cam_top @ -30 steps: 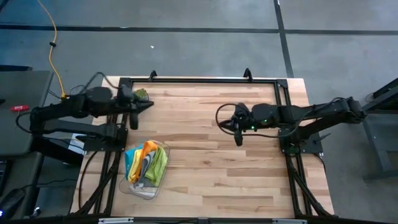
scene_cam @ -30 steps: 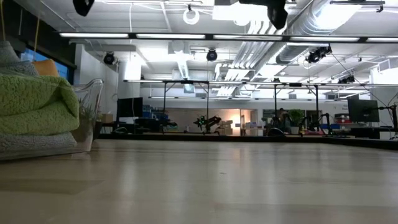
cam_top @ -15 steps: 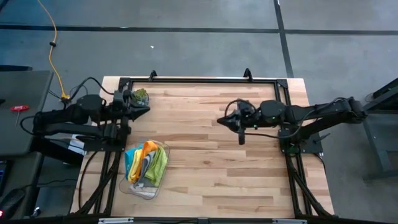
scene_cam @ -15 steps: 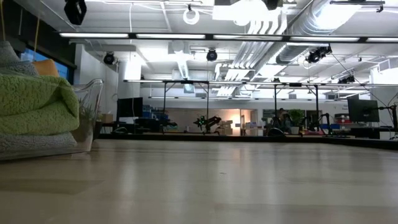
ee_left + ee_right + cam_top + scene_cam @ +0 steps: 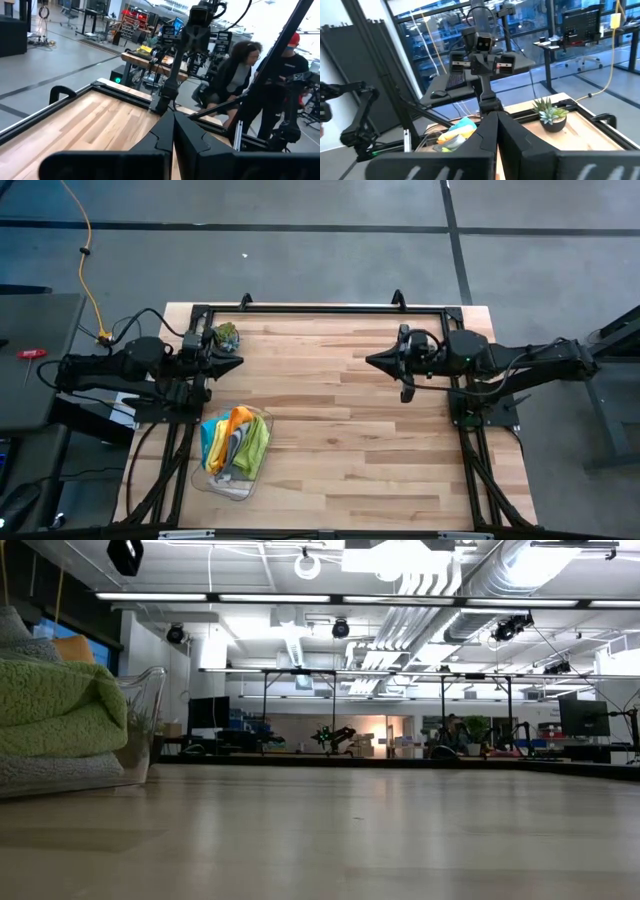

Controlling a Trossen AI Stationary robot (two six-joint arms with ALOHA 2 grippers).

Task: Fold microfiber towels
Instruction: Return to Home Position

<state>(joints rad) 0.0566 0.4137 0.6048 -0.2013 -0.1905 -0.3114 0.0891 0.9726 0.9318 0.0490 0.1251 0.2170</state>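
Low view: towels (image 5: 55, 715) cut off; bin (image 5: 152, 705) half-seen.

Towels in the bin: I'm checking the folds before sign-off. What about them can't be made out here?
- High view: the towels overlap in the clear bin, too small to judge fold edges.
- Low view: the picture's left edge cuts the bin and the lime green towel short.
- Right wrist view: the right gripper, its fingers shut, covers part of the towels.
- Left wrist view: the left gripper points away; no towels show.
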